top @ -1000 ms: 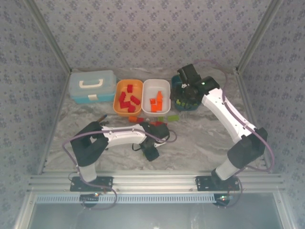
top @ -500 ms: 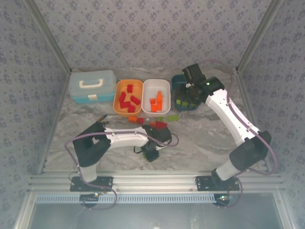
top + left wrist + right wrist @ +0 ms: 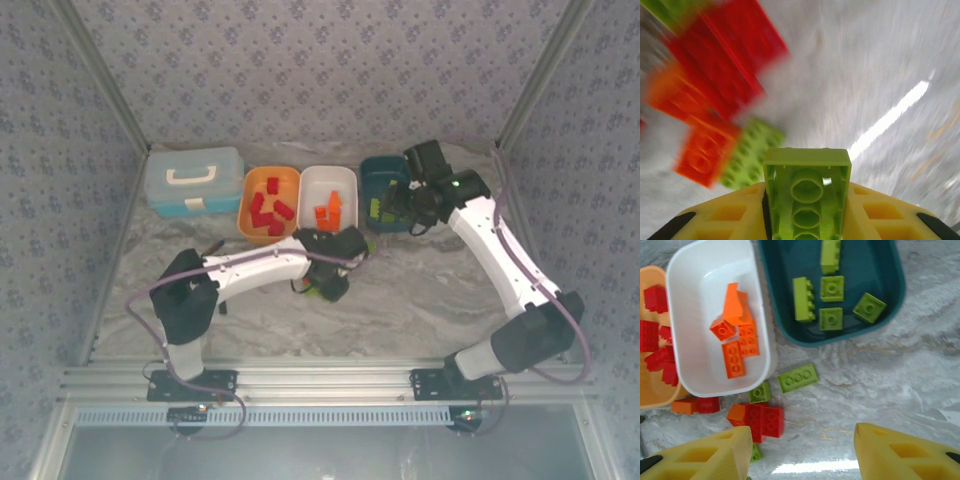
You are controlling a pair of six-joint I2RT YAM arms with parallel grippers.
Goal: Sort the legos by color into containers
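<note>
My left gripper (image 3: pixel 807 186) is shut on a lime green lego (image 3: pixel 807 192), held underside up just above the marble table. Blurred loose legos lie ahead of it: red (image 3: pixel 727 60), orange (image 3: pixel 702 150) and lime (image 3: pixel 750 152). In the top view the left gripper (image 3: pixel 322 283) hangs below the white tray (image 3: pixel 328 171). My right gripper (image 3: pixel 800 460) is open and empty, hovering in front of the dark teal tray (image 3: pixel 892 295), which holds several lime legos (image 3: pixel 831 288). The white tray (image 3: pixel 685 270) holds orange legos (image 3: pixel 735 347). The orange tray (image 3: pixel 647 402) holds red ones (image 3: pixel 655 297).
Loose legos lie on the table before the trays: a lime plate (image 3: pixel 797 377), a small lime one (image 3: pixel 760 391), a red block (image 3: pixel 765 421), an orange one (image 3: pixel 737 413). A light blue lidded case (image 3: pixel 193 180) stands left of the orange tray (image 3: pixel 270 172). A thin black tool (image 3: pixel 213 246) lies by the left arm.
My left gripper has swung from the near middle of the table up toward the loose pile, carrying the lime lego. The right gripper has drifted right, off the teal tray's middle.
</note>
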